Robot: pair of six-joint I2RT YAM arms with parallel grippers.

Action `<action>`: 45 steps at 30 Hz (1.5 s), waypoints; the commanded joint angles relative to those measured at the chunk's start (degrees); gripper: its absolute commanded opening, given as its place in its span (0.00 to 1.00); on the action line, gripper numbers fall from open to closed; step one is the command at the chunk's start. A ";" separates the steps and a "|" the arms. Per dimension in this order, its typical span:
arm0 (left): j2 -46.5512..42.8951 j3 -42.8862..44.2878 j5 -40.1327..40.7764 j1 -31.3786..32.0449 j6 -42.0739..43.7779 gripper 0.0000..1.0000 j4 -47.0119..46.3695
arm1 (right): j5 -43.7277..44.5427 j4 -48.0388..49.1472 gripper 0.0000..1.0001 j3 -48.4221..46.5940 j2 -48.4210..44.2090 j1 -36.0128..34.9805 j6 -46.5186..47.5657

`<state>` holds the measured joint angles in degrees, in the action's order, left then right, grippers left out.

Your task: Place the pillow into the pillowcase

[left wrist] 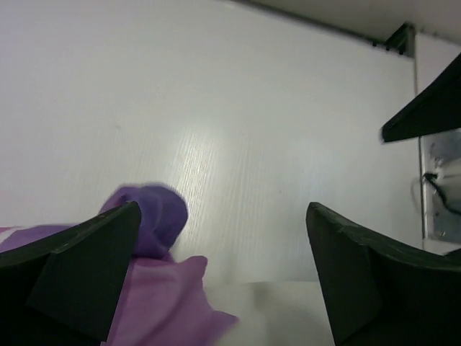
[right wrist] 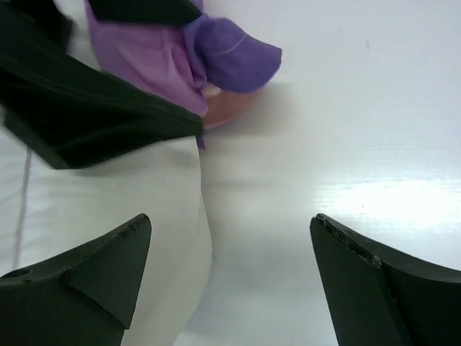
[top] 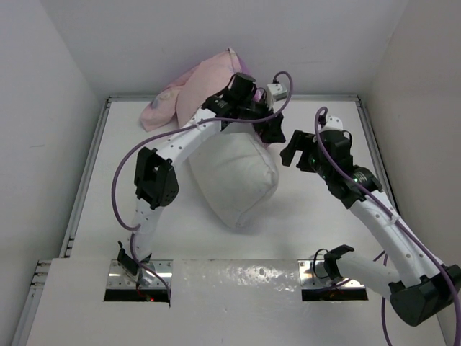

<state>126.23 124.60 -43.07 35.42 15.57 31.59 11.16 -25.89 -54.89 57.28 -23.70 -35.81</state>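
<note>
Right gripper (right wrist: 230, 220) gapes empty, the pillow (right wrist: 130, 187) bulging at its 8 o'clock. Left gripper (left wrist: 223, 209) is spread too, the pillowcase (left wrist: 158, 288) merely bunched against one finger. Opening looks still to do; next comes a firm pinch on the hem. The top view shows the pillowcase heaped at the pillow's 11 o'clock

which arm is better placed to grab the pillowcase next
Probably left: the left gripper, open, sits at the purple pillowcase fabric; the right gripper, also open, hangs beside the pillow, farther off.
</note>
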 commanded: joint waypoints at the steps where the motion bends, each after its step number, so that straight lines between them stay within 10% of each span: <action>1: -3.36 7.23 -2.19 0.44 -3.27 0.99 -5.40 | 2.91 -6.98 0.91 -1.62 0.99 0.06 3.29; 16: -5.21 12.50 8.32 0.79 0.31 0.99 -0.85 | 4.82 -9.34 0.92 -7.85 4.25 0.06 6.10; 21: -6.70 5.96 24.75 -2.71 6.67 0.42 2.95 | 9.06 -10.95 0.91 -10.50 3.98 0.06 7.60; 29: -6.10 -5.42 42.79 -5.36 11.40 0.80 -6.19 | -3.50 -1.97 0.90 -8.12 7.76 -0.03 5.93; 45: 4.45 -2.96 51.77 -8.79 8.51 0.66 -12.79 | -7.99 2.77 0.89 -4.70 14.09 -0.11 3.64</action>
<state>129.27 120.86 6.04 27.81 24.80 22.35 4.08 -25.89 -59.16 70.39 -23.66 -31.59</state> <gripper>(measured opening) 0.683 0.887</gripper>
